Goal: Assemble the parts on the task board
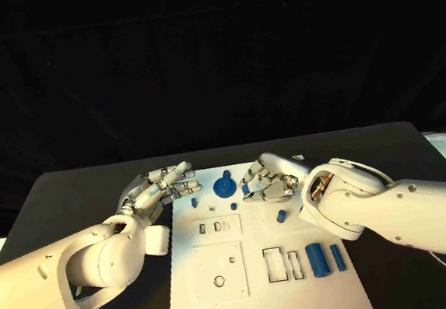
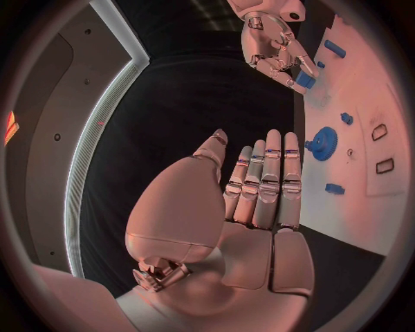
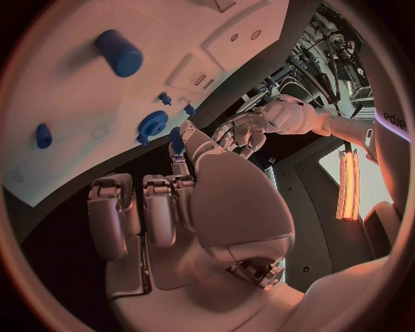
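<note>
The middle of the tabletop is taken by the white board (image 1: 200,299), laid flat so its slots face up. Left robot hand (image 1: 165,185) waits at the board's far-left corner, fingers straight and empty. Right robot hand (image 1: 269,180) pinches a small blue part (image 2: 304,80) above the board, near the gear (image 1: 225,186), apparently ready for seating.

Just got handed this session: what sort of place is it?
Probably a robot lab test bench: a black table against dark backdrop, a white task board with small blue parts, nothing domestic.
</note>
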`<state>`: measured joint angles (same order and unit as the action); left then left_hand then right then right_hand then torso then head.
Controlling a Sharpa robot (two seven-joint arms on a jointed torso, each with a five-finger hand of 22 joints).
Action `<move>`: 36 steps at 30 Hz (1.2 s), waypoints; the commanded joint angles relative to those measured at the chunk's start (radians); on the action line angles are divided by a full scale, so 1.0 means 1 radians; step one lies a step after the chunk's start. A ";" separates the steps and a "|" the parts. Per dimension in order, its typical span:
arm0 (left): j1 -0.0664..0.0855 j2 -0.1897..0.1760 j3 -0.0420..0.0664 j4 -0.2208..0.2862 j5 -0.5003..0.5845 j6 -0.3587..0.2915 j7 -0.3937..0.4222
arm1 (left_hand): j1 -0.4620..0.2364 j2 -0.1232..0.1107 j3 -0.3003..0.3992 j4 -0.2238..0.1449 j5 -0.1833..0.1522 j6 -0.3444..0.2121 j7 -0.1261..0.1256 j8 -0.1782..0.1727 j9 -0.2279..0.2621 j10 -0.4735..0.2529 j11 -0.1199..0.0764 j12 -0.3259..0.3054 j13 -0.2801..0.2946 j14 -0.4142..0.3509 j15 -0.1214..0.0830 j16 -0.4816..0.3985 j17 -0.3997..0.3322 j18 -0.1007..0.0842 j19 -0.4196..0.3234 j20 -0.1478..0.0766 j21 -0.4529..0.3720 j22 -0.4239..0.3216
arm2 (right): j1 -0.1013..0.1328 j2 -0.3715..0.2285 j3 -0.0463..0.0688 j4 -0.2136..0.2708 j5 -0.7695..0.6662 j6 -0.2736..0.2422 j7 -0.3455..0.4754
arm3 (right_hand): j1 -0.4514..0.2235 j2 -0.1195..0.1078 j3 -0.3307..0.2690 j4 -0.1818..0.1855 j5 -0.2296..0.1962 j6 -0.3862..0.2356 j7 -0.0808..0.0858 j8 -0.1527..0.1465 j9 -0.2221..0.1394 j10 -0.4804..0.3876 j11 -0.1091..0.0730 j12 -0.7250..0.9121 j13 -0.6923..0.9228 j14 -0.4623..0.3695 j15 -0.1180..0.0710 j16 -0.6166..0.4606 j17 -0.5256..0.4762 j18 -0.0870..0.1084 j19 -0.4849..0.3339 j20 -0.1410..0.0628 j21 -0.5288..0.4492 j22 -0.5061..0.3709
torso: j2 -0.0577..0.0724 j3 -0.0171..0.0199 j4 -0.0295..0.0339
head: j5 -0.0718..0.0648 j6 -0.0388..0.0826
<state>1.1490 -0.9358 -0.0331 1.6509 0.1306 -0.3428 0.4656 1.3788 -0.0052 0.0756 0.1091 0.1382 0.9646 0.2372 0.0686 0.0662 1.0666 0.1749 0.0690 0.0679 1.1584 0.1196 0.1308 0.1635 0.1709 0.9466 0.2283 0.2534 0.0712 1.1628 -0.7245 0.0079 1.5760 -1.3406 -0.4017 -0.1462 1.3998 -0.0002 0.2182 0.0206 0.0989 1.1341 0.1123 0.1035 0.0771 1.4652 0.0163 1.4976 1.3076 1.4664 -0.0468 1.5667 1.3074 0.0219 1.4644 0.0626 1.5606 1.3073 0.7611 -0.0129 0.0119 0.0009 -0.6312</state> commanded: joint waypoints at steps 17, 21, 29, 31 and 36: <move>0.001 -0.011 0.001 -0.020 0.018 0.012 0.038 | -0.005 0.005 0.000 -0.006 -0.003 0.001 -0.008 0.002 0.001 0.002 -0.004 0.000 0.001 -0.008 0.000 -0.004 0.001 0.013 -0.001 0.003 -0.003 -0.002 | -0.066 0.136 -0.015 -0.069 -0.155 0.047 -0.101 | -0.011 0.001 0.007 0.001 0.001 0.010 -0.013 0.001 0.017 0.071 0.001 -0.007 0.220 0.104 -0.003 0.004 0.263 -0.016 0.094 -0.006 -0.001 0.240 | -0.005 -0.0075 0.0104 | 0.017 -0.026; 0.001 -0.011 0.001 -0.021 0.020 0.012 0.037 | -0.004 0.006 0.001 -0.007 -0.003 0.002 -0.008 0.002 0.001 0.002 -0.004 0.000 0.001 -0.008 0.000 -0.005 0.001 0.013 -0.002 0.003 -0.003 -0.002 | -0.072 0.147 -0.017 -0.070 -0.160 0.062 -0.102 | -0.014 -0.001 0.006 0.001 0.002 0.009 -0.012 0.000 0.017 0.071 0.002 -0.008 0.220 0.104 -0.003 0.004 0.263 -0.016 0.094 -0.006 -0.001 0.239 | -0.005 -0.0082 0.0075 | 0.021 -0.031; 0.001 -0.010 0.001 -0.022 0.022 0.011 0.036 | -0.004 0.006 0.001 -0.007 -0.003 0.002 -0.008 0.002 0.001 0.002 -0.004 0.000 0.001 -0.008 0.000 -0.005 0.001 0.013 -0.002 0.003 -0.003 -0.002 | -0.075 0.156 -0.019 -0.070 -0.174 0.085 -0.113 | -0.017 -0.002 0.006 0.002 0.002 0.009 -0.012 0.000 0.017 0.071 0.002 -0.007 0.220 0.104 -0.003 0.004 0.263 -0.016 0.093 -0.005 -0.002 0.238 | -0.005 -0.0067 0.0065 | 0.022 -0.035; 0.001 -0.010 0.001 -0.022 0.022 0.011 0.036 | -0.004 0.006 0.001 -0.007 -0.003 0.002 -0.008 0.002 0.001 0.002 -0.004 0.000 0.001 -0.008 0.000 -0.005 0.001 0.013 -0.002 0.003 -0.003 -0.002 | -0.076 0.157 -0.019 -0.070 -0.176 0.090 -0.114 | -0.020 -0.003 0.005 0.002 0.001 0.010 -0.012 0.000 0.017 0.071 0.002 -0.006 0.221 0.104 -0.002 0.004 0.263 -0.016 0.093 -0.005 -0.002 0.238 | -0.006 -0.0066 0.0064 | 0.022 -0.035; 0.002 -0.010 0.001 -0.021 0.022 0.010 0.035 | -0.004 0.006 0.001 -0.008 -0.003 0.002 -0.008 0.002 0.001 0.002 -0.004 0.000 0.001 -0.008 0.000 -0.005 0.001 0.013 -0.002 0.003 -0.003 -0.002 | -0.076 0.159 -0.019 -0.070 -0.179 0.106 -0.121 | -0.025 -0.006 0.004 0.002 0.000 0.009 -0.012 -0.002 0.017 0.070 0.003 -0.008 0.220 0.104 -0.002 0.004 0.263 -0.016 0.093 -0.005 -0.002 0.237 | -0.005 -0.0070 0.0069 | 0.023 -0.037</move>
<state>1.1496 -0.9469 -0.0328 1.6277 0.1480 -0.3438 0.4871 1.3788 -0.0052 0.0757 0.1091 0.1382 0.9646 0.2372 0.0686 0.0662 1.0667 0.1749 0.0690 0.0679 1.1584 0.1197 0.1308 0.1640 0.1710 0.9466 0.2283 0.2535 0.0705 1.0880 -0.5671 -0.0105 1.5059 -1.4980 -0.3319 -0.2528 1.3852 -0.0096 0.2195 0.0223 0.0959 1.1286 0.1068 0.0998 0.0772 1.4654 0.0167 1.4937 1.3073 1.4664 -0.0467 1.5667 1.3079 0.0220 1.4644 0.0627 1.5605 1.3078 0.7558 -0.0197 0.0184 0.0235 -0.6674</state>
